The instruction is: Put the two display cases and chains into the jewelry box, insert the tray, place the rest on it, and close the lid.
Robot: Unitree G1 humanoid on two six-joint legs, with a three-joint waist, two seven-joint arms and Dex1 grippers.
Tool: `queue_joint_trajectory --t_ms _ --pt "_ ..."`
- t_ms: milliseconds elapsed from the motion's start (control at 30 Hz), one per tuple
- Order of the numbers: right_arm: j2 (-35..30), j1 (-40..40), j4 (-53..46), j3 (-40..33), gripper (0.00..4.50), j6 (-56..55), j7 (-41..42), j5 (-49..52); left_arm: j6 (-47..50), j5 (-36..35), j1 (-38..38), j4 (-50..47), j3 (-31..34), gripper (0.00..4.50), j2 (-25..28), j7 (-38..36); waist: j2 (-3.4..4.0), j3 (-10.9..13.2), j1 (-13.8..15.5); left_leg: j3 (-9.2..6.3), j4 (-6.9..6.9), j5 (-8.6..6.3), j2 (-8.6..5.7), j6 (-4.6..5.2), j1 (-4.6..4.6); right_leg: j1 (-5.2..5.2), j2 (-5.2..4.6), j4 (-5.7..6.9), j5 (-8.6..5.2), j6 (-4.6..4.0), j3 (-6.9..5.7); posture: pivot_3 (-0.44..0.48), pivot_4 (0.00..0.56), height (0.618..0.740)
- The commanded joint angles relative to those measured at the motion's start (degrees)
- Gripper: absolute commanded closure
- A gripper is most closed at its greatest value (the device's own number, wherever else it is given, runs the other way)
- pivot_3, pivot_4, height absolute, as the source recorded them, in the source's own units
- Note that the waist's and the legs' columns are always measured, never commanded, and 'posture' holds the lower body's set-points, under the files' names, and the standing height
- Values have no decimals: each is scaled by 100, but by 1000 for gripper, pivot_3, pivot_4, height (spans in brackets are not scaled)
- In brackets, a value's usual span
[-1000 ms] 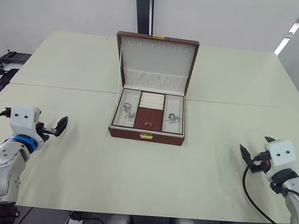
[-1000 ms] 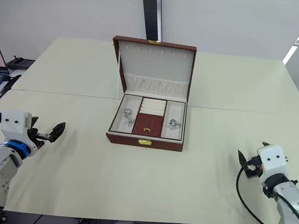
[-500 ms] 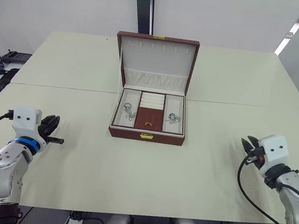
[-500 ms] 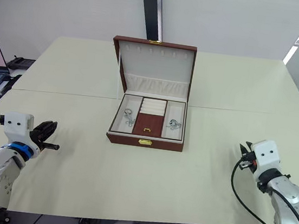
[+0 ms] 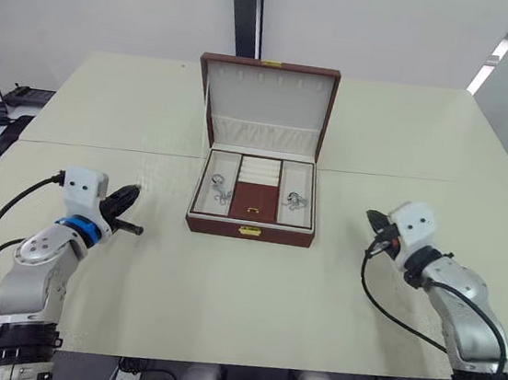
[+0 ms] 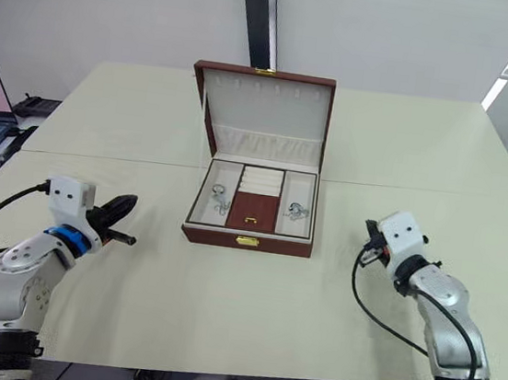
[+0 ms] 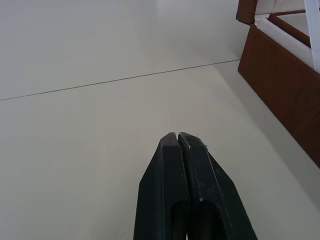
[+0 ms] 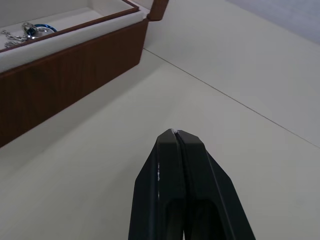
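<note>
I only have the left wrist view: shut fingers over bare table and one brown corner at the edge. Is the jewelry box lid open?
Observer: Yes, the jewelry box stands open, its lid upright at the back.
Operator: Anything inside it?
Observer: The tray is in, with a chain in the left compartment and another in the right compartment.
Operator: And the other hand?
Observer: The right hand is shut and holds nothing, off the box's right side; the left hand sits off its left side.
</note>
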Motion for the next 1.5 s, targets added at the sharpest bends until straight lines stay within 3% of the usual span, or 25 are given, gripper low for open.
queue_joint_trajectory --t_ms 33,367,600,1133,1500 --pt "130 -364 127 314 4476 107 49 -141 -61 77 -255 83 -175 4500 -35 -87 0 0 -3 0 0 0 0 0 0 -1 0 0 0 0 1 0 150 740" --pt "528 -1396 1150 785 4476 434 226 -183 257 180 -1117 751 -788 4500 -62 -534 0 0 -9 -4 2 1 -3 -1 -3 -3 -1 0 0 0 -3 0 150 740" --pt "726 -1604 1246 820 4476 645 396 -22 730 52 -1420 810 -1049 4500 -161 -923 0 0 -24 -4 2 1 -4 -1 -4 -5 -1 1 1 0 -3 0 150 740" --pt "665 -1196 343 979 4476 1166 1019 302 1237 -43 -1212 1 -1337 4500 -136 -1487 1 0 -16 -8 2 1 -6 -1 -6 -7 -4 1 1 0 -4 0 150 740" --pt "410 -907 -444 986 4476 1730 1377 574 1573 -242 -675 -945 -1372 4500 45 -1809 0 0 -10 -9 1 0 -6 0 -7 -6 -4 -1 1 0 -2 0 150 740"
